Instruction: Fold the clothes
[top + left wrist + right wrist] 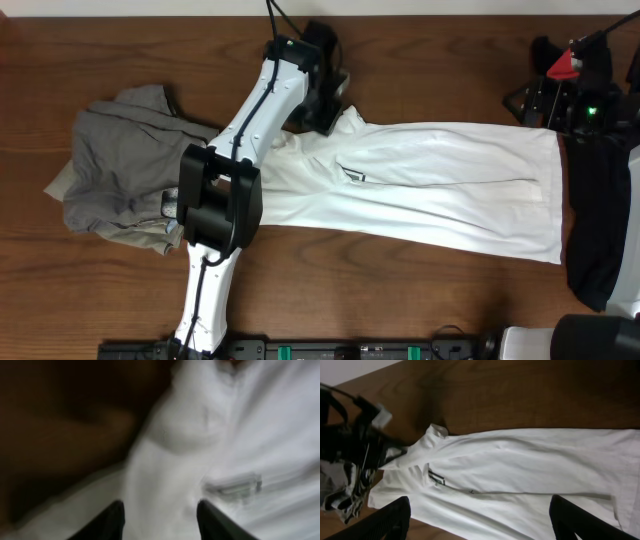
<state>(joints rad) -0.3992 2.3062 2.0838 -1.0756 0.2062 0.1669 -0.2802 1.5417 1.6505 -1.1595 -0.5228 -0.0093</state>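
The white T-shirt lies folded into a long band across the table, with a bit of dark print showing at a fold. It also shows in the right wrist view. My left gripper is at the shirt's far left end; in the blurred left wrist view its fingers are open, with white cloth just below and between them. My right gripper is off the shirt's far right corner. Its fingers are wide open and empty, well above the shirt.
A heap of grey-khaki garments lies at the left, touching the shirt's left end and partly under my left arm. A black garment lies at the right edge beside the shirt's hem. Bare wood shows in front.
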